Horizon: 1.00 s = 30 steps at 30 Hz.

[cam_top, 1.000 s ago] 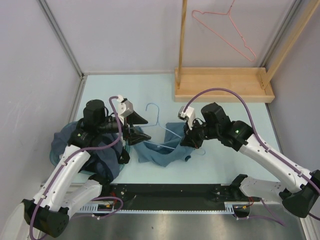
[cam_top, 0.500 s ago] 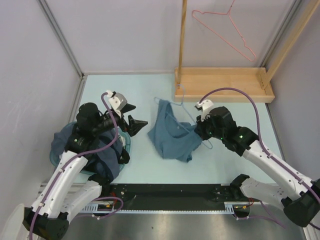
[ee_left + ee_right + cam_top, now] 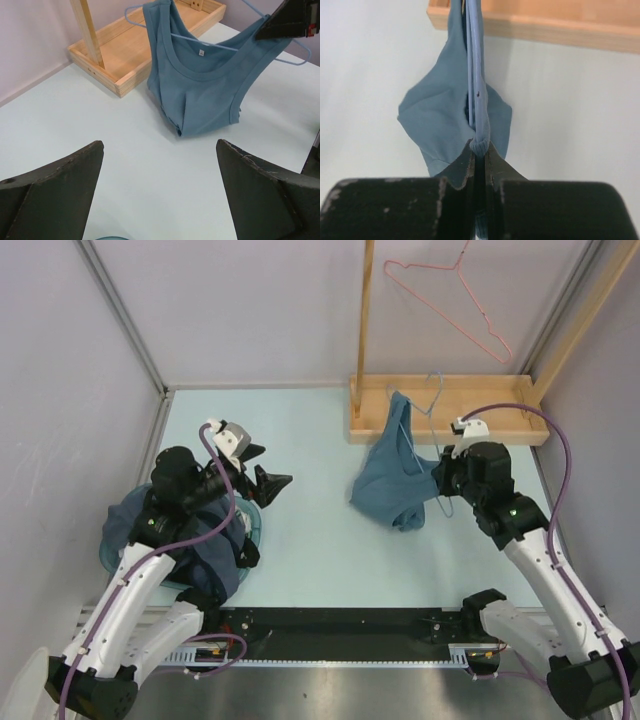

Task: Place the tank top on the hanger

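right gripper holds hanger with tank top on it, left gripper wide open and empty

right gripper [image 3: 438, 483] [image 3: 479, 150] is clamped on the thin light-blue wire of the hanger [image 3: 434, 395] [image 3: 200, 41] [image 3: 476, 75], fingers pressed together with the wire and some tank top fabric between them. the wire runs straight out ahead of the fingertips. tank top [image 3: 390, 485] [image 3: 200, 85] [image 3: 440, 120] hangs off the hanger just ahead of this gripper and to its left; a strap is over the far end of the wire and the wire crosses the scooped neck opening. fabric is bunched at the low end; can't tell if it touches the table [image 3: 300, 540]. hanger hook sticks up past the gripper, over the wooden rack base [image 3: 450, 430] [image 3: 130, 50] [image 3: 560, 25], which lies just beyond the fingertips.

left gripper [image 3: 265, 468] [image 3: 160, 147] has its fingers spread far apart, nothing between them, above bare table. the tank top is straight ahead of it, well apart. the navy heap of clothes [image 3: 195, 550] sits behind and under the left arm.

pink hanger [image 3: 440, 312] hangs up high beyond the right gripper, near the rack's upright post [image 3: 366, 310], not touched by either gripper
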Available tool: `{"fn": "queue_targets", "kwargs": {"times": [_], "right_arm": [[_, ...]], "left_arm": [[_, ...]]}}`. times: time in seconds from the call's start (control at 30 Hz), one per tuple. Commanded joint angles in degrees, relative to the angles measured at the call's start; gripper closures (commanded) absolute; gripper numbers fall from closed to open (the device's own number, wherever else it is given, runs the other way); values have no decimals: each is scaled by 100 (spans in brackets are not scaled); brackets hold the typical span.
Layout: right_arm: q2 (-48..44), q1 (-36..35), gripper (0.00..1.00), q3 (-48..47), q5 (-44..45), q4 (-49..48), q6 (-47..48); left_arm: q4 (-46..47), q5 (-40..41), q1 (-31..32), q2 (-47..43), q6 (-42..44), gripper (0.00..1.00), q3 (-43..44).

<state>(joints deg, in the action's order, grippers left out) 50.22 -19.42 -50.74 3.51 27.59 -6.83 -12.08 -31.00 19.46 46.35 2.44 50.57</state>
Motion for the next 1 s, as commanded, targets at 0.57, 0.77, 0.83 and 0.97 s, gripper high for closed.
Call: {"fn": "queue_targets", "kwargs": {"times": [0.57, 0.77, 0.83, 0.97], "right_arm": [[3607, 123, 100, -6147, 265, 861, 1342], [4819, 316, 100, -8213, -122, 1423, 1474], [5111, 386, 100, -8678, -297, 1608, 1448], [5551, 614, 100, -9252, -754, 1618, 1316]], "left_arm": [[56, 68, -39, -91, -33, 1, -38], [30, 130, -39, -100, 2, 1, -38], [21, 138, -39, -100, 20, 1, -38], [-5, 156, -39, -108, 29, 0, -38]]}}
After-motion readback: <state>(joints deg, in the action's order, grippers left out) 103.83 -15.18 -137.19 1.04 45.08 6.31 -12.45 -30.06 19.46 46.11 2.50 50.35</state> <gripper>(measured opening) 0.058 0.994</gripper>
